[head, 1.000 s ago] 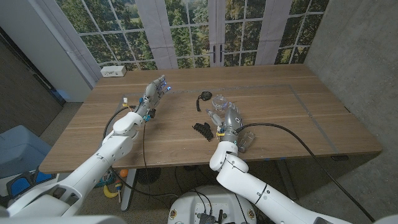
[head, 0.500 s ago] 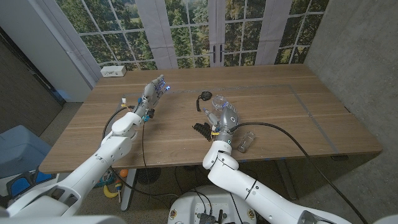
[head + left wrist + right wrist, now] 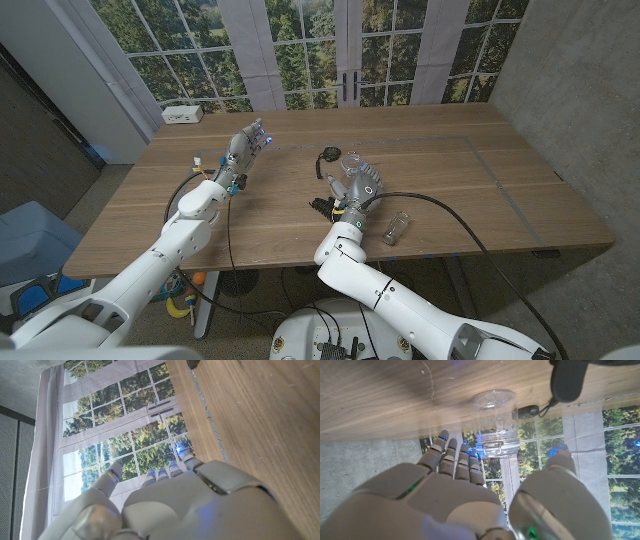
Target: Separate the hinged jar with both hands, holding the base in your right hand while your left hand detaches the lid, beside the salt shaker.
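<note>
Right hand: the right hand (image 3: 360, 190) sits just short of the hinged jar (image 3: 349, 165), fingers spread and holding nothing; in the right wrist view the right hand (image 3: 470, 485) has fingers on one side and thumb on the other, the hinged jar (image 3: 494, 424) in the gap ahead.
Left hand: the left hand (image 3: 246, 148) hovers well apart over the counter (image 3: 450, 170), fingers extended and empty.
Jar place: near the counter's middle, with a black round piece (image 3: 329, 156) on a cord just beside it (I can't tell whether it belongs to the jar).
Jar axis: appears upright, long axis vertical, mouth upward; the wire clasp seems to face the palm.
Salt shaker: a small clear container (image 3: 394, 229) lies on its side near the counter's front edge, probably the shaker.
Risk: closing off-centre could tip or skid the smooth glass jar; fingers could also snag the wire clasp.
Risk two: the left hand has far to travel, so the base may twist when the lid is pulled.
</note>
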### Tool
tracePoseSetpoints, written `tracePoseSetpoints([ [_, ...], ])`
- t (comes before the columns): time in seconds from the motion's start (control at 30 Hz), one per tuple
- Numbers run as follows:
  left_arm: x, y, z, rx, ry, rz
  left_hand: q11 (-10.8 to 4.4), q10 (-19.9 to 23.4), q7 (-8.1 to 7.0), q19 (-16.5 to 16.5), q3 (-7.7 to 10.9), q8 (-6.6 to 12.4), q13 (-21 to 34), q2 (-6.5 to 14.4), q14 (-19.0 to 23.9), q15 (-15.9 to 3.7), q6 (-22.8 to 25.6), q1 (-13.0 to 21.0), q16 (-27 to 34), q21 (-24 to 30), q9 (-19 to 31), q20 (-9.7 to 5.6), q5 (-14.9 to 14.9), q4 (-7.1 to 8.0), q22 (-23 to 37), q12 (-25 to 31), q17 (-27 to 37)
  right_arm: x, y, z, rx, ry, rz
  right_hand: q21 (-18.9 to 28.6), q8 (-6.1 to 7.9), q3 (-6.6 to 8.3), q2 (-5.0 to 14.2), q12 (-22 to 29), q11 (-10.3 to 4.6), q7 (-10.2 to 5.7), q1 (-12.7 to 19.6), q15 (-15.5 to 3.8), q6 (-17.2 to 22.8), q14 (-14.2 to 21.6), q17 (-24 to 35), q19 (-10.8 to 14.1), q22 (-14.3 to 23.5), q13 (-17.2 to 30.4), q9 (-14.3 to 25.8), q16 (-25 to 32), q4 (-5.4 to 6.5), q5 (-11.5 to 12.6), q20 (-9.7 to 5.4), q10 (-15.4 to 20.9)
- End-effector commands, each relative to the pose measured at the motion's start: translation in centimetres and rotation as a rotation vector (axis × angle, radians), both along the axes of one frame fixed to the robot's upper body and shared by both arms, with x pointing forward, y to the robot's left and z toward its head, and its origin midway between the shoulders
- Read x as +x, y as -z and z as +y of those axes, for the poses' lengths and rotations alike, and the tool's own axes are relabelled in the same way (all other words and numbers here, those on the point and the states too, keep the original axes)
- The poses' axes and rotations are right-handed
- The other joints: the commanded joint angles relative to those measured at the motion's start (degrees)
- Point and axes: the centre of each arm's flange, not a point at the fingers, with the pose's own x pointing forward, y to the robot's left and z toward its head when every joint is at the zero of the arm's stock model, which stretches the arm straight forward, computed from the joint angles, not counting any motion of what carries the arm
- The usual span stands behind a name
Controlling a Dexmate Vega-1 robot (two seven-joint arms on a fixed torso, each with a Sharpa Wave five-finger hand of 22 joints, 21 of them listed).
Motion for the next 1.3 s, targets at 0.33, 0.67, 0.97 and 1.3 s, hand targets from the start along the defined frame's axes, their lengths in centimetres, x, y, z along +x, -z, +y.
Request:
tracePoseSetpoints([
  [0.33, -0.3, 0.0, 0.6, -0.013, -0.003, -0.005, 0.26, -0.7, 0.36, 0.5, 0.37, 0.22, 0.2, 4.9, -0.6, 0.16, -0.4, 0.0, 0.2, -0.4, 0.3, -0.96, 0.2, -0.1, 0.3, 0.4, -0.1, 1.4, -1.2, 2.2, 0.007, 0.102, 0.051, -0.6, -0.93, -1.03, 0.81, -0.5, 1.75, 4.34, 2.2, 2.22, -3.0, -0.9, 1.6, -2.0, 0.2, 1.7, 0.3, 0.5, 0.0, 0.9, 2.33, -2.0],
  [0.67, -0.5, 0.2, 0.7, -0.018, -0.004, -0.002, 0.58, -0.8, 0.57, 0.5, 0.42, 0.2, 0.2, 4.8, -0.7, 0.55, -0.5, 0.0, 0.2, -0.6, 0.3, -0.91, 0.2, -0.25, 0.3, 0.4, -0.1, 3.0, -1.5, 2.3, -0.008, 0.155, 0.084, -0.4, -0.85, -1.8, 1.47, -0.1, 1.99, 4.39, 2.7, 2.36, -4.0, -0.2, 2.9, -2.3, 0.2, 3.1, 0.6, 1.3, 0.34, 1.3, 3.58, -2.1],
  [0.97, -0.5, 0.3, 0.8, -0.02, -0.004, -0.001, 0.59, -0.9, 0.71, 0.4, 0.45, 0.17, 0.2, 4.8, -0.8, 0.69, -0.7, 0.1, 0.1, -0.7, 0.3, -0.9, 0.2, -0.45, 0.3, 0.4, -0.2, 4.2, -2.0, 1.7, 0.015, 0.181, 0.073, 0.2, 0.41, -2.79, 2.34, 1.6, 1.14, 4.35, 2.4, 1.33, -1.5, 2.2, 4.6, -1.3, 0.3, 4.9, 1.1, 3.0, 1.04, 1.5, 3.62, 0.0],
  [1.3, -0.6, 0.4, 0.7, -0.021, -0.002, 0.005, 0.83, -1.0, 0.85, 0.4, 0.48, 0.15, 0.2, 4.7, -0.9, 0.83, -0.9, 0.3, 0.1, -0.9, 0.3, -0.78, 0.1, -0.8, 0.3, 0.4, -0.2, 5.0, -2.4, 1.0, 0.054, 0.178, 0.021, 1.6, 2.62, -4.42, 3.26, 7.3, -2.27, 3.45, 3.2, -2.03, 5.4, 7.7, 8.2, 2.9, 0.5, 8.4, 2.4, 6.4, 1.26, 1.8, 2.47, 5.7],
])
